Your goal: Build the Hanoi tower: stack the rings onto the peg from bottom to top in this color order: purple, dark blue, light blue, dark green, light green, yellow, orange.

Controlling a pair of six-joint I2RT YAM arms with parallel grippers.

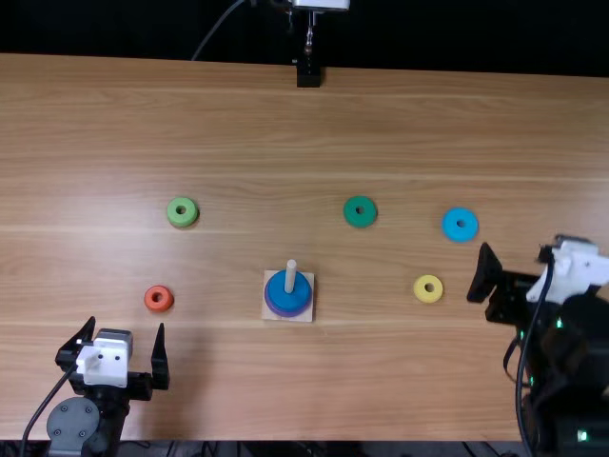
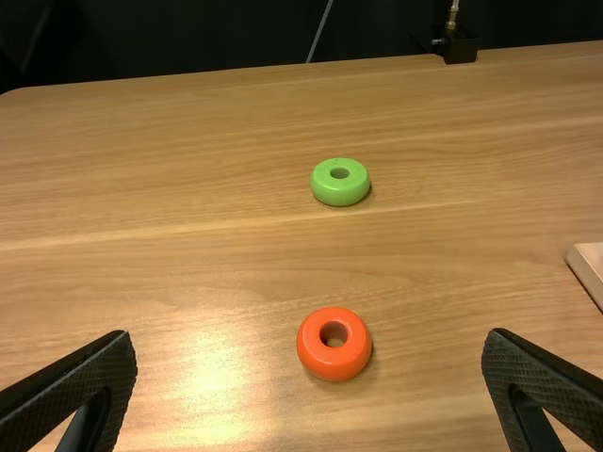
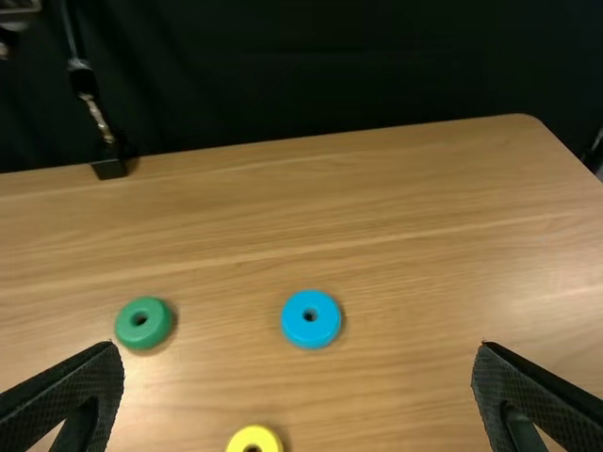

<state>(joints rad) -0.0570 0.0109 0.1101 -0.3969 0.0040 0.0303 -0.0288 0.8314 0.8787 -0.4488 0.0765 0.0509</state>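
Our left gripper (image 2: 311,339) and right gripper (image 3: 299,348) have spread fingers; if we release the round light blue ring (image 1: 460,225) off-centre above the upright wooden peg (image 1: 291,271), it may jam.

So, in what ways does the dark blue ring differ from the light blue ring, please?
The dark blue ring sits on the peg, while the light blue ring lies on the table. The dark blue ring has a deeper shade; the light blue ring is brighter. The dark blue ring also looks wider than the light blue ring. Both lie flat.
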